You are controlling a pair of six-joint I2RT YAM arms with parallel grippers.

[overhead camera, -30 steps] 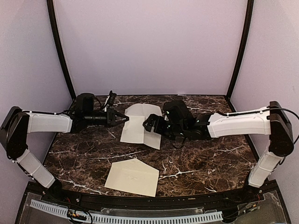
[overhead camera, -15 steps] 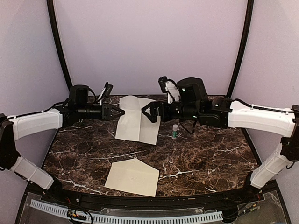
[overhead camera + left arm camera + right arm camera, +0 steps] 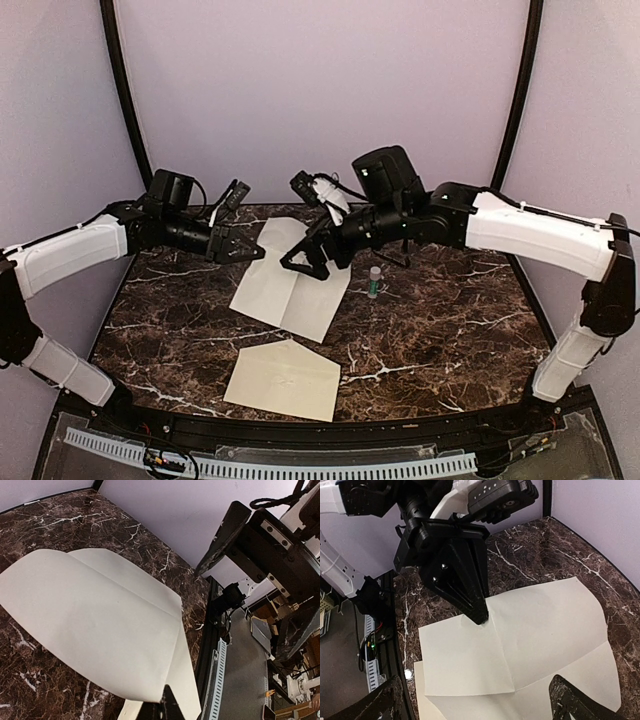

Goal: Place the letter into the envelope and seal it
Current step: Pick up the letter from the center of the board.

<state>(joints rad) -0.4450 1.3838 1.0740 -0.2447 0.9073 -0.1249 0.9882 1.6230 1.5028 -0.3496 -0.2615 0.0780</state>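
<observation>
The letter (image 3: 290,290), a pale creased sheet, hangs tilted over the middle of the table. My left gripper (image 3: 254,255) is shut on its left edge; the left wrist view shows the tips (image 3: 167,706) pinching the sheet (image 3: 95,620). My right gripper (image 3: 301,266) is open and held just above the letter's upper part. In the right wrist view its fingers (image 3: 572,700) straddle the sheet (image 3: 545,625) without touching it, facing the left gripper (image 3: 477,614). The cream envelope (image 3: 283,380) lies flat near the front edge, flap open and pointing to the back.
A small glue stick (image 3: 374,282) stands upright on the marble table (image 3: 450,330) just right of the letter. Purple walls close in the back and sides. A slotted rail (image 3: 280,468) runs along the front edge.
The letter has swung down and forward-left, its lower corner now closer to the envelope. My right gripper has left the sheet's right edge and moved left over it. My left gripper kept its grip.
</observation>
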